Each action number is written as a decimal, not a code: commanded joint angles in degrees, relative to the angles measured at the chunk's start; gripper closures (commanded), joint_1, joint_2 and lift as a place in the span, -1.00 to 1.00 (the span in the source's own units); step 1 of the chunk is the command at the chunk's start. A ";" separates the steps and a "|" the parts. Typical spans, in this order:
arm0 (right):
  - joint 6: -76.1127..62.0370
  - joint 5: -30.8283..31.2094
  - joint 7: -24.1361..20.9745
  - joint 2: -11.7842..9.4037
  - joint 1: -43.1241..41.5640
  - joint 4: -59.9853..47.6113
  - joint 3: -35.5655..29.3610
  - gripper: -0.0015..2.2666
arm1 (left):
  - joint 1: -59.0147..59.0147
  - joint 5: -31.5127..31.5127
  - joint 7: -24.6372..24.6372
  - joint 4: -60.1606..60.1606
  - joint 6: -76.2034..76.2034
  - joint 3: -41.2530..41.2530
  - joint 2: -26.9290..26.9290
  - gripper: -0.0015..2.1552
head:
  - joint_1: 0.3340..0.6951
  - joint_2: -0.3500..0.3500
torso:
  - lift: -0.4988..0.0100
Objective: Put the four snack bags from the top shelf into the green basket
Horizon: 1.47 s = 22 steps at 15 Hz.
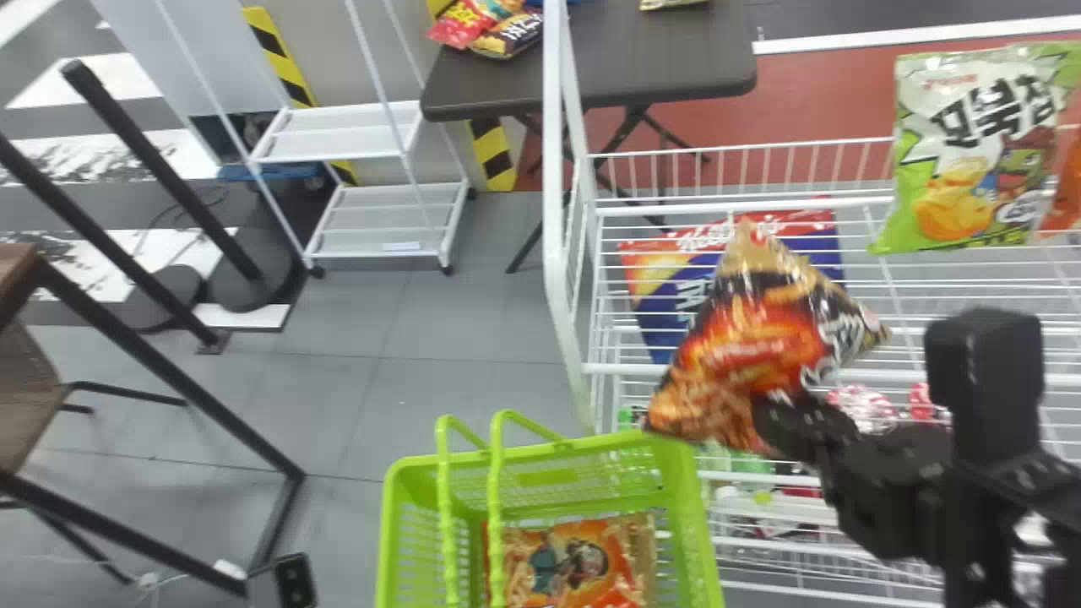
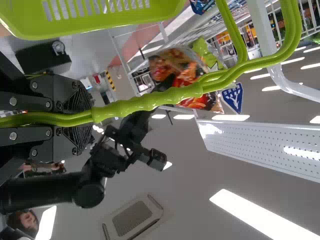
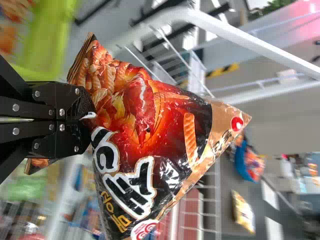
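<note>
In the head view my right gripper (image 1: 785, 426) holds a red, black and tan snack bag (image 1: 752, 338) over the shelf side, just right of and above the green basket (image 1: 680, 498). The right wrist view has that bag (image 3: 150, 115) pinched at its edge by my right gripper (image 3: 87, 117), shut on it. An orange snack bag (image 1: 583, 561) lies inside the basket. My left gripper (image 2: 82, 117) is shut on the basket's green handle (image 2: 150, 101) in the left wrist view. A green and white snack bag (image 1: 971, 152) stands on the top shelf, partly covering an orange one (image 1: 1066, 190) at the right edge.
White wire shelving (image 1: 553, 211) rises right of the basket, its post close to the held bag. A blue and red package (image 1: 667, 295) lies on the rack. Behind stand a dark table (image 1: 591, 84) and a white cart (image 1: 380, 219).
</note>
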 commanded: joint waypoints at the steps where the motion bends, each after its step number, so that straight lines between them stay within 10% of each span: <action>1: 7.51 -2.87 -0.01 -1.91 1.57 -3.49 2.88 0.99 | -0.01 -0.09 -0.57 0.01 0.00 -0.17 0.00 0.99 | 1.00 0.85 | 0.96; 10: 13.48 -3.92 -4.22 -1.12 -9.42 11.98 18.61 0.97 | 0.25 -0.27 -0.57 -1.57 0.35 -0.88 0.09 0.99 | 1.00 1.00 | 0.96; 13: 7.15 -6.91 -5.37 2.04 -15.31 22.44 23.53 0.83 | 0.16 -0.36 -0.57 -1.75 0.35 -1.40 0.18 0.99 | 1.00 1.00 | 0.96; 14: 7.15 -7.79 -5.28 3.01 -16.54 24.20 24.59 0.71 | 0.07 -0.36 -0.57 -1.75 0.35 -1.23 0.18 0.99 | 1.00 1.00 | 0.96; 16: 10.67 -9.29 -5.28 2.92 -17.51 24.46 25.64 -0.67 | 0.07 -0.36 -0.57 -1.57 0.52 -0.79 0.18 0.99 | 1.00 1.00 | 0.96; 17: 15.24 -8.32 -5.28 2.75 -17.51 23.50 25.38 -1.00 | -0.10 -0.36 -0.57 -1.49 0.52 -0.70 0.18 0.99 | 1.00 1.00 | 0.96; 22: 22.97 -8.93 -4.84 0.28 -13.90 10.84 17.38 -0.95 | -1.33 -0.44 -0.57 -0.52 0.35 -0.79 0.18 0.99 | 1.00 1.00 | 0.96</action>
